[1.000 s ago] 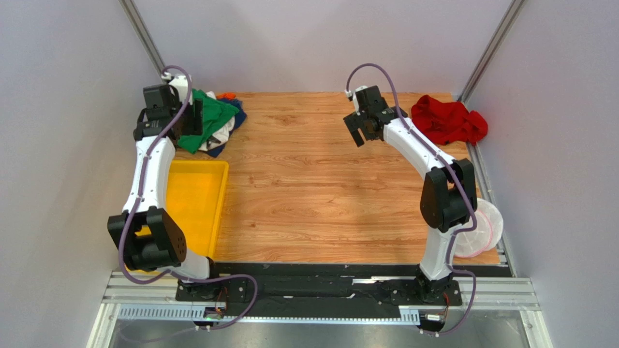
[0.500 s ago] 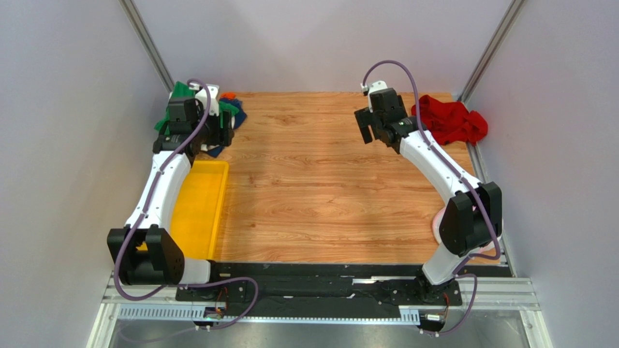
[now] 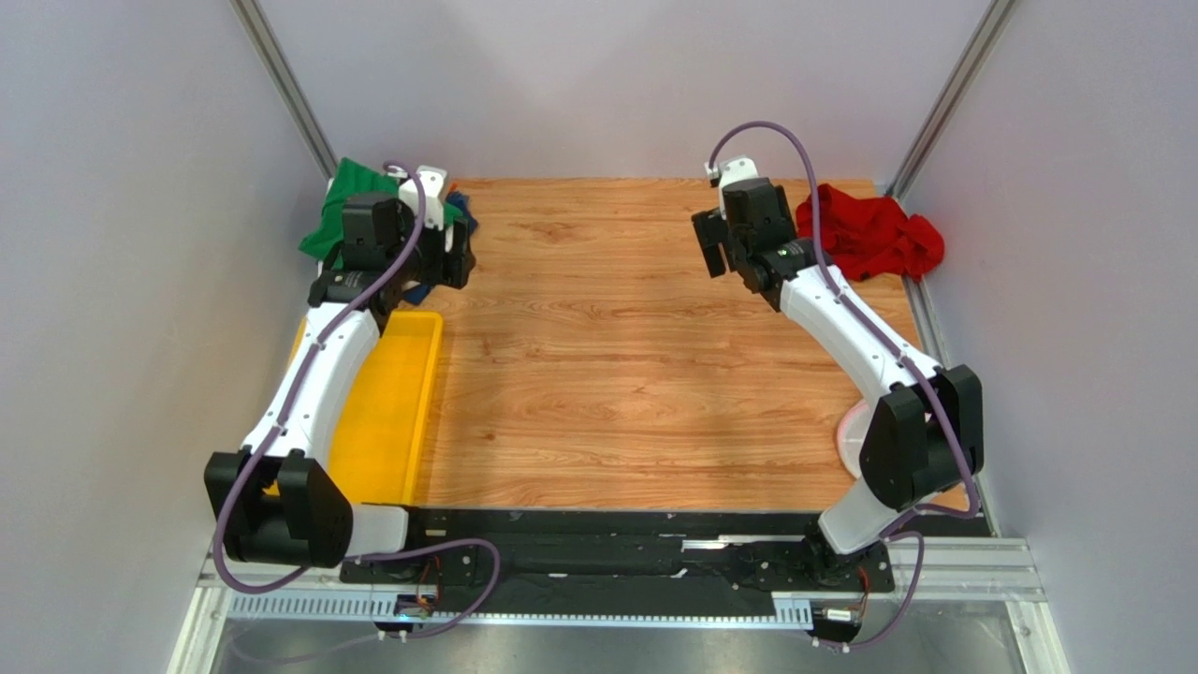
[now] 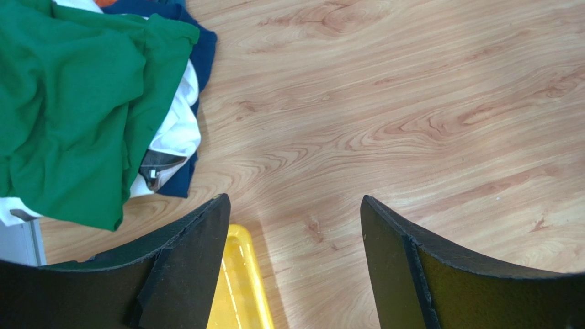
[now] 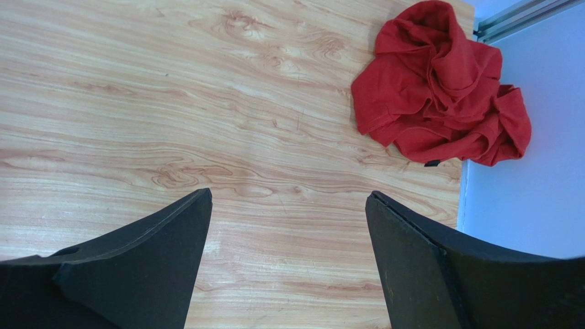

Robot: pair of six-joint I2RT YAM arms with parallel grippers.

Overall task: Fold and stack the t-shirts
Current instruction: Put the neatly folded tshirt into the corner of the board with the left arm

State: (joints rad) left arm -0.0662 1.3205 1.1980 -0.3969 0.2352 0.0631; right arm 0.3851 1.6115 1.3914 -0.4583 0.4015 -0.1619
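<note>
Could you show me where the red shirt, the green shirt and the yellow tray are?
red t-shirt (image 5: 439, 89): right wrist view, middle of the crumpled heap.
green t-shirt (image 4: 69, 103): left wrist view, its broad upper fold.
yellow tray (image 3: 401, 379): top external view, bare inner floor.

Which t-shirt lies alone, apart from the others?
The red t-shirt, crumpled by itself in the far right corner. The green shirt, the white shirt and the dark blue shirt lie heaped together far left.
</note>
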